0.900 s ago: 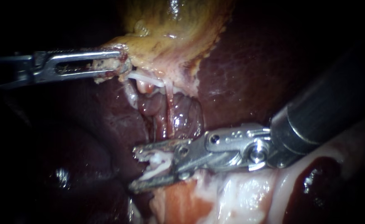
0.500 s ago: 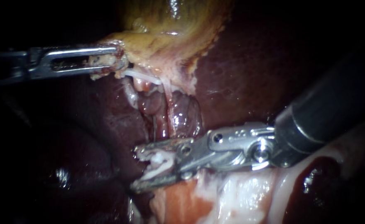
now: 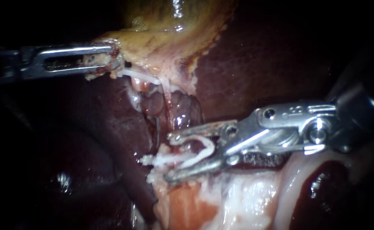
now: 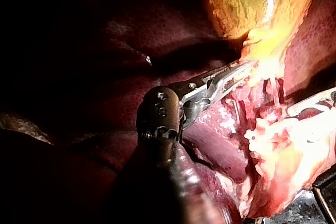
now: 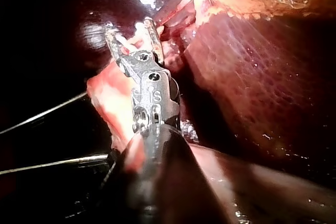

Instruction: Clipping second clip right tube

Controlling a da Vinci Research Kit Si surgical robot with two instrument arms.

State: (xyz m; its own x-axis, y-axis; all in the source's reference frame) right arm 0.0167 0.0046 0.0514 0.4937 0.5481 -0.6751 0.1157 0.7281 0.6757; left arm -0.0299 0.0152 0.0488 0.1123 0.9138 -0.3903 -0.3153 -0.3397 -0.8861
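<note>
The left instrument point(image 3: 112, 64) bars the upper left, clamped on the edge of the gallbladder point(image 3: 165, 38). A closed white clip lies by its tip across the top of the cleft. The right instrument point(image 3: 169, 157) closes the lower side, a white clip point(image 3: 204, 147) held in its tip, with pale tissue point(image 3: 238, 200) heaped just beneath. A thin tube point(image 3: 168, 106) runs down the narrow cleft between them. The bare liver point(image 3: 255, 64) above the right instrument lies open.

The endoscope sat close over the scene; each wrist camera looked forward from its arm — all shared the gallbladder point(image 3: 169, 40).
</note>
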